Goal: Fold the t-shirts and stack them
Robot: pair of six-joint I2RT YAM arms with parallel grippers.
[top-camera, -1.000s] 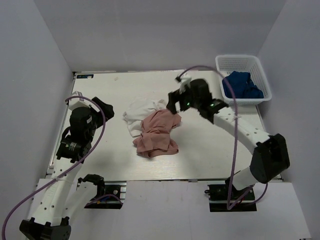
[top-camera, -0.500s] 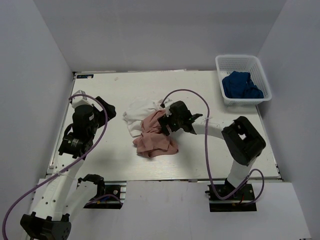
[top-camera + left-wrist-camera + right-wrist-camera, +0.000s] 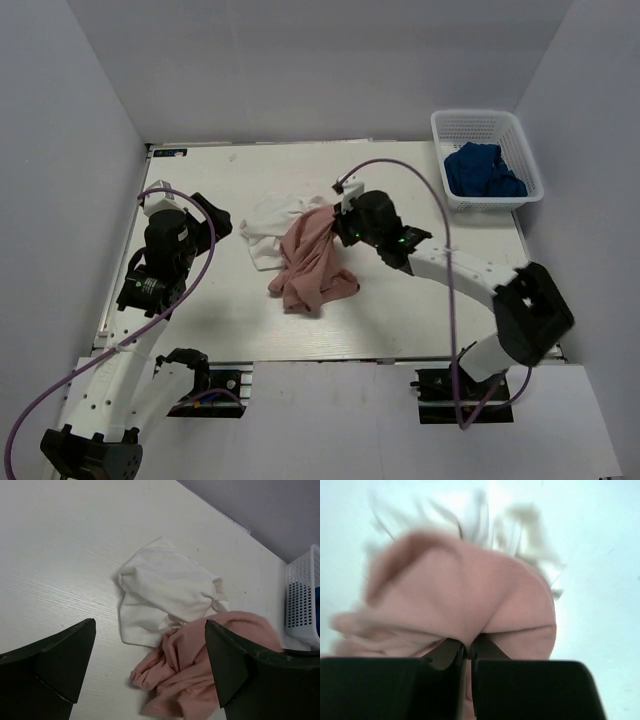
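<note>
1. Markings: a small dark strip [image 3: 170, 152] at the far left edge of the table [image 3: 420, 300] was too small to read. The print on the white shirt [image 3: 262, 228] could not be made out in any view.
2. Right arm: it reached from its base at the near right across to the middle of the table, elbow bent near the right edge and forearm stretched leftward.
3. The right gripper [image 3: 468, 649] was clamped on a fold of the pink shirt [image 3: 310, 265], its fingers pressed together with cloth pinched between them.
4. The pink shirt was drawn up to a peak at its far end, and the rest trailed crumpled onto the table on the near side.
5. Left arm: it was folded upright over the left side of the table. The left gripper [image 3: 150, 630] hung above the surface with jaws wide apart and nothing between them, left of the shirts.
6. The white shirt lay crumpled at mid-table, touching the pink shirt's far left side.
7. The navy shirt [image 3: 483, 170] lay bunched in the white basket [image 3: 475, 116] at the far right corner.
</note>
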